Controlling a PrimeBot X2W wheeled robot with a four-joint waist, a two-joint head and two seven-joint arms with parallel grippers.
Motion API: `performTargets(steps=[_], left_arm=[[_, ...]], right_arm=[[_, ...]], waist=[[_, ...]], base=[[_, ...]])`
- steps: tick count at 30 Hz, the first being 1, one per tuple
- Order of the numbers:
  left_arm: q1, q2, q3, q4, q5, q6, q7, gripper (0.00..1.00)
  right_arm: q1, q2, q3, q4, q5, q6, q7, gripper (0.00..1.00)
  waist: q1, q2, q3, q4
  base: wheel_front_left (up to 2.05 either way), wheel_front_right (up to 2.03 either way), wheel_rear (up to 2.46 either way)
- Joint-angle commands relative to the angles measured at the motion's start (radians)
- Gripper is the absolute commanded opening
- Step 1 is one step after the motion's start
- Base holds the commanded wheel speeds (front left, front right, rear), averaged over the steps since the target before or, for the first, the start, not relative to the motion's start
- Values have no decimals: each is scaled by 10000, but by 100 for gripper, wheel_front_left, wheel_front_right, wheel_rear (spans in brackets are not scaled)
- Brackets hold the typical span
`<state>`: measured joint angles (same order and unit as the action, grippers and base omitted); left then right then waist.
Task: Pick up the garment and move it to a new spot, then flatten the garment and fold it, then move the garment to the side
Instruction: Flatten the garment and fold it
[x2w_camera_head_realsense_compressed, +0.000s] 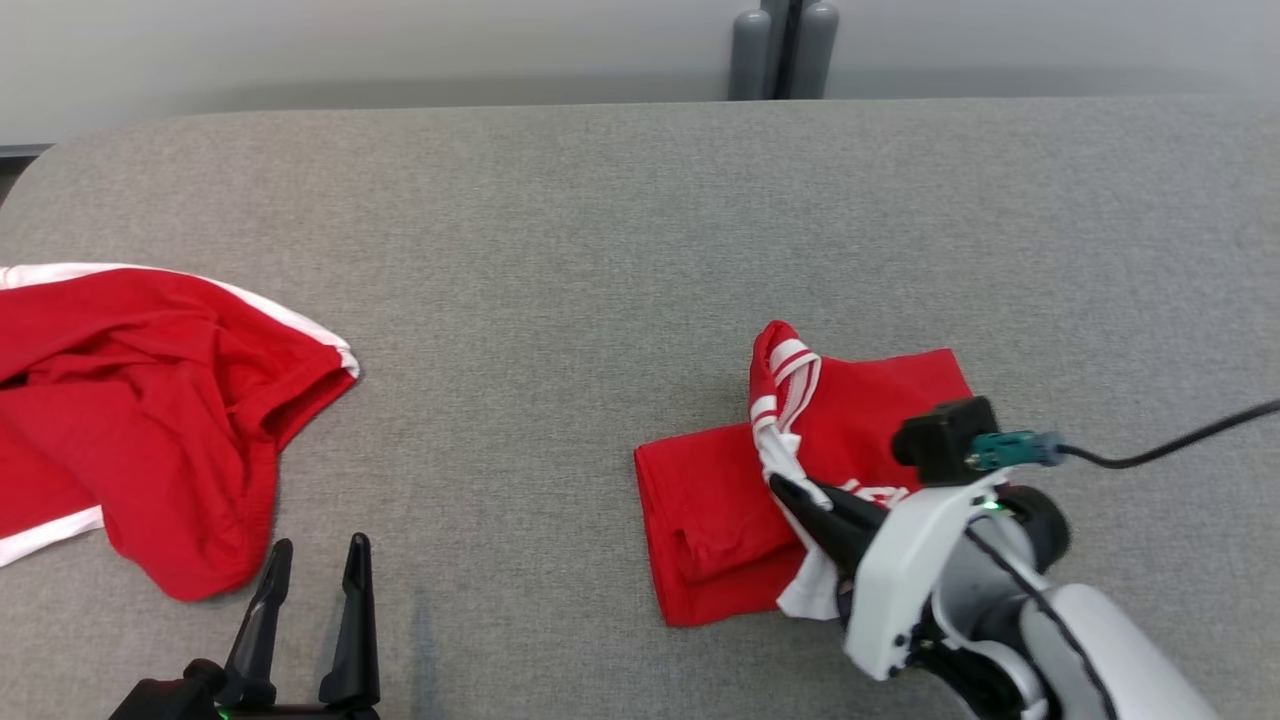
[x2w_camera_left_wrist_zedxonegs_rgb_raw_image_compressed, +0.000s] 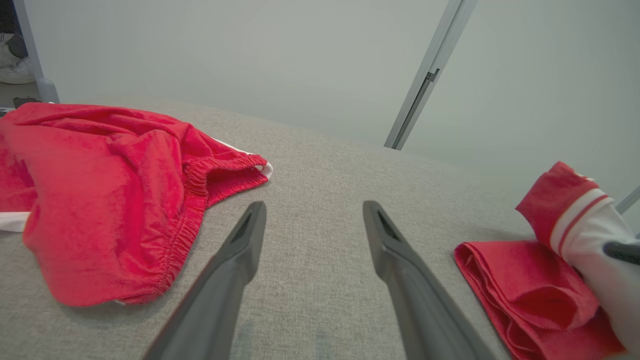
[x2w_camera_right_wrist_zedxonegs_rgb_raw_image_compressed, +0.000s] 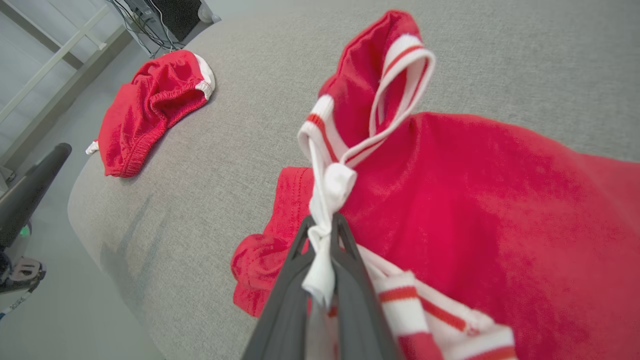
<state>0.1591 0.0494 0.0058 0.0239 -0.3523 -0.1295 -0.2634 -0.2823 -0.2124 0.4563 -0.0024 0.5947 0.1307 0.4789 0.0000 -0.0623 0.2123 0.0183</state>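
Head view showed the garment (x2w_camera_head_realsense_compressed: 715, 510), a red top folded into a compact stack, lying on the grey table (x2w_camera_head_realsense_compressed: 600, 250) toward the robot's right and near the front edge. The right pincer (x2w_camera_head_realsense_compressed: 787, 488) was closed tight on a thin strand of its white trim (x2w_camera_head_realsense_compressed: 772, 448). In the right wrist view that trim (x2w_camera_right_wrist_zedxonegs_rgb_raw_image_compressed: 327, 187) ran up out of the pincer (x2w_camera_right_wrist_zedxonegs_rgb_raw_image_compressed: 322, 226) to a striped cuff that stood raised off the stack, while the body of the garment (x2w_camera_right_wrist_zedxonegs_rgb_raw_image_compressed: 475, 200) lay flat below. The left pincer (x2w_camera_head_realsense_compressed: 318, 555) rested low at the front left with its fingers spread wide and nothing between them, and the left wrist view showed bare table beyond them (x2w_camera_left_wrist_zedxonegs_rgb_raw_image_compressed: 314, 207).

The main risk appeared to be the grip itself. It held only an edge strip, not the folded layers, so a lift or drag to the side would likely pull the cuff out and let the folds slide open. The narrow strip could also slip free under the cloth's weight. A sweep leftward could carry it into the loose red shorts (x2w_camera_head_realsense_compressed: 150, 400) well apart on the left.
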Motion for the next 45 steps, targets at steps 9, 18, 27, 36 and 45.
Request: performTargets(steps=[9,18,27,36,45], left_arm=[[65,29,-138,120,49,-9,-13,100],[168,27,-47,143,54,41,-13,100],[322,28,124,184,230,44,-13,100],[456,30,133,196,323,65,-14,100],[410,33,49,194,444,49,-14,100]], right_arm=[[-576,928,1327,1693,-64,4,-863,0],[-654,1062,1943,2199,-5,4,-1253,31],[-57,334,1130,1383,-1035,2,-4755,100],[1919,-417,-2296,2038,-3681,8,-7332,100],[3985,563,-5487,838,-5694,1,-7430,100]], waist=[[0,0,-152,543],[0,0,-270,442],[0,0,-658,14],[0,0,-1104,-308],[0,0,-1375,-389]], base=[[0,0,0],[0,0,0],[0,0,0],[0,0,0],[0,0,0]])
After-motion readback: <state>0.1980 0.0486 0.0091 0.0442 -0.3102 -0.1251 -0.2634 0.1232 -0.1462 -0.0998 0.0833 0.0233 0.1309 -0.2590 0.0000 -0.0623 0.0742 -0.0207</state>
